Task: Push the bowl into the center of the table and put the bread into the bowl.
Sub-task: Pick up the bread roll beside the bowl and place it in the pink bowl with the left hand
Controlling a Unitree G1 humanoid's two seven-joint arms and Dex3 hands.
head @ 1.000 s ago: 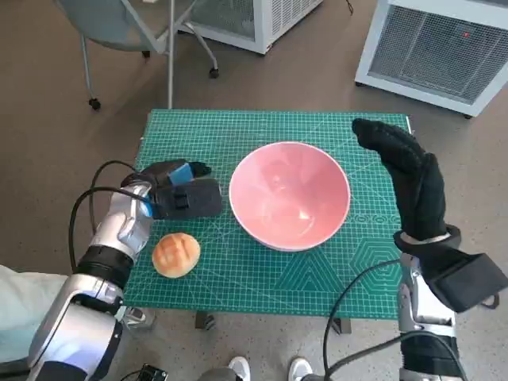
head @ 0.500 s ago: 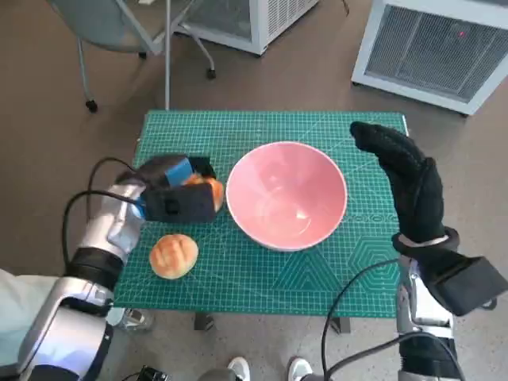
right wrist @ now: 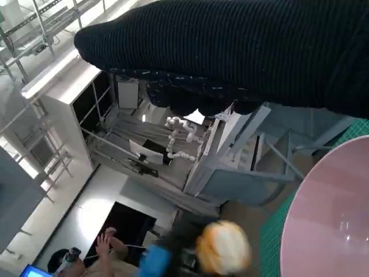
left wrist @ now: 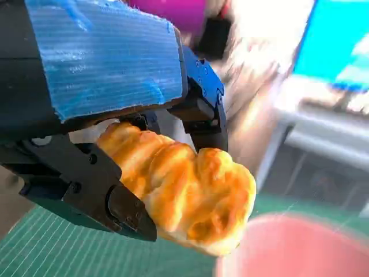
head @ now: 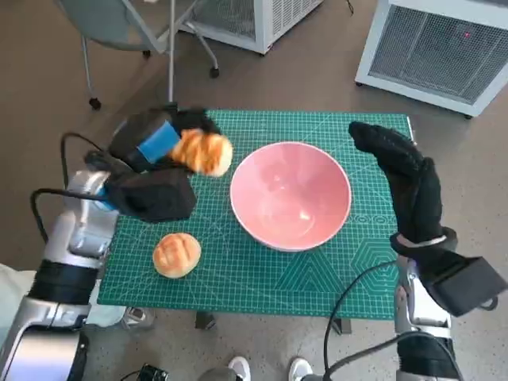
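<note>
Evidently the left hand point(head: 159, 143) pinches a bread roll point(head: 203, 152) lifted beside the bowl point(head: 290, 195), ready for dropping in; right hand point(head: 405, 178) hovers spread, steadying nothing.

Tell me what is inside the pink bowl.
The pink bowl shows only its bare pink inside; no part is covered. One bread is held in the left hand beside it; the other bread lies on the mat.

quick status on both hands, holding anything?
Left hand: holding a piece of bread, lifted beside the pink bowl.
Right hand: holding nothing, fingers extended, by the bowl's far side.
</note>
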